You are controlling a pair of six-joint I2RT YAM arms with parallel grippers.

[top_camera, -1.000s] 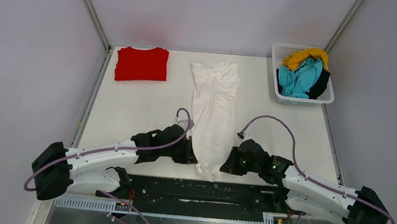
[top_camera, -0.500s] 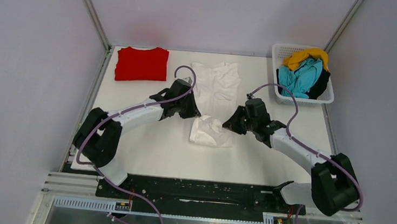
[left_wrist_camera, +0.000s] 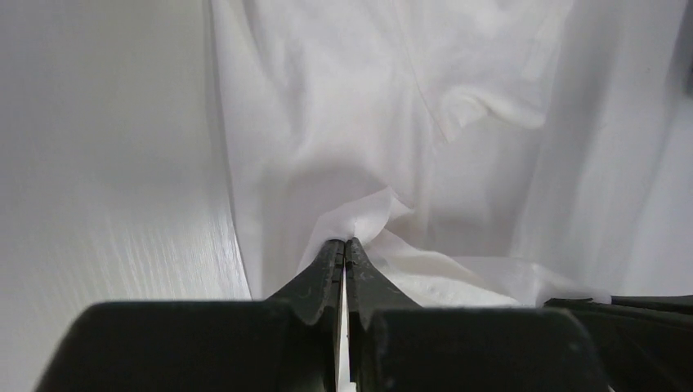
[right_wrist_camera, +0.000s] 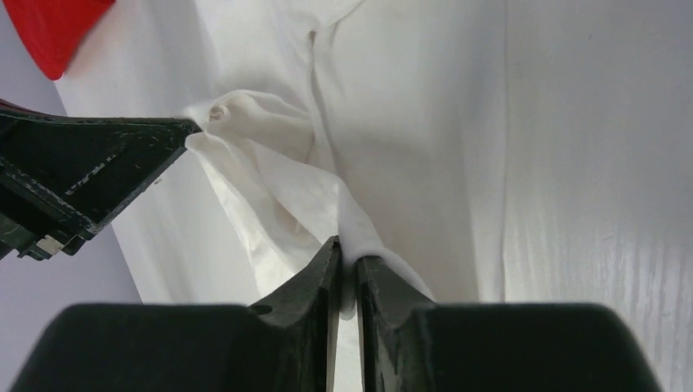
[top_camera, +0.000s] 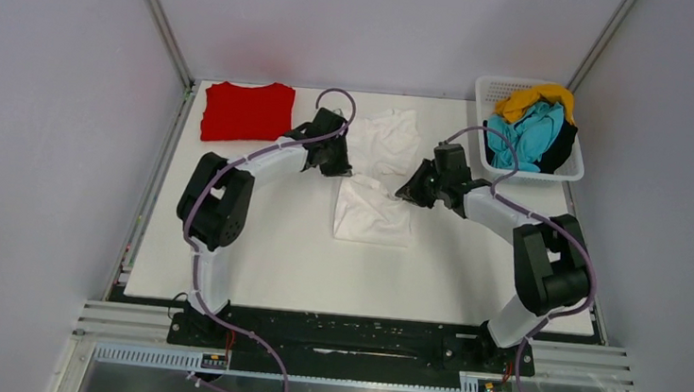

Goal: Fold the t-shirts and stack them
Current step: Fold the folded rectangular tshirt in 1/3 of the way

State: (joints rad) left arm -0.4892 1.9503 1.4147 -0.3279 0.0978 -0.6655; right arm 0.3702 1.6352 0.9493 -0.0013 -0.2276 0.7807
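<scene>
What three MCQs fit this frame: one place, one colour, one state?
1. Where on the table is the red shirt? A far left B near right C centre
2. What colour is the shirt being folded? A teal B yellow C white
3. The left gripper is: A open B shut on cloth C out of view
Key: 1 A, it lies at the far left corner. 2 C, the white shirt is pinched in both wrist views. 3 B, it clamps a fold, like the right gripper.
</scene>
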